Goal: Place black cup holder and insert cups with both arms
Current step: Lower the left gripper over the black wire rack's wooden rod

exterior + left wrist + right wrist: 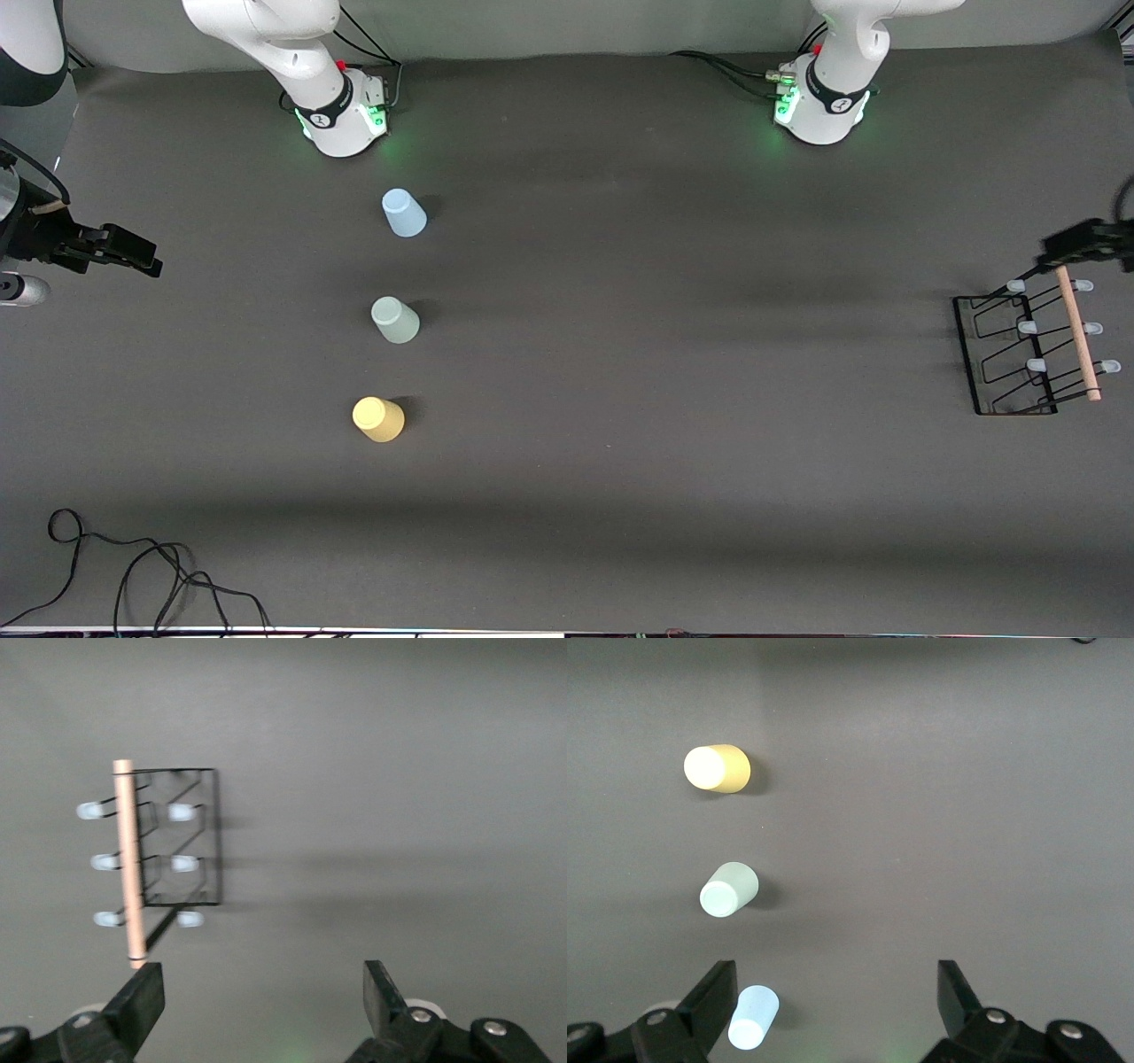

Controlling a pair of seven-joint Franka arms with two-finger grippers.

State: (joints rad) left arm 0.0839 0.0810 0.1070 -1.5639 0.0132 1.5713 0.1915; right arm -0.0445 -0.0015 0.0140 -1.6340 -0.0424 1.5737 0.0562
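Rack handle (1078, 333) runs lengthwise toward the front camera, left gripper (1076, 245) spread over its upper end; right gripper (133, 257) spread, waiting.

A dark grey table covering (620, 496) spans the work surface. A loose black cable (133, 567) lies coiled on it at the edge nearest the front camera, toward the right arm's end.
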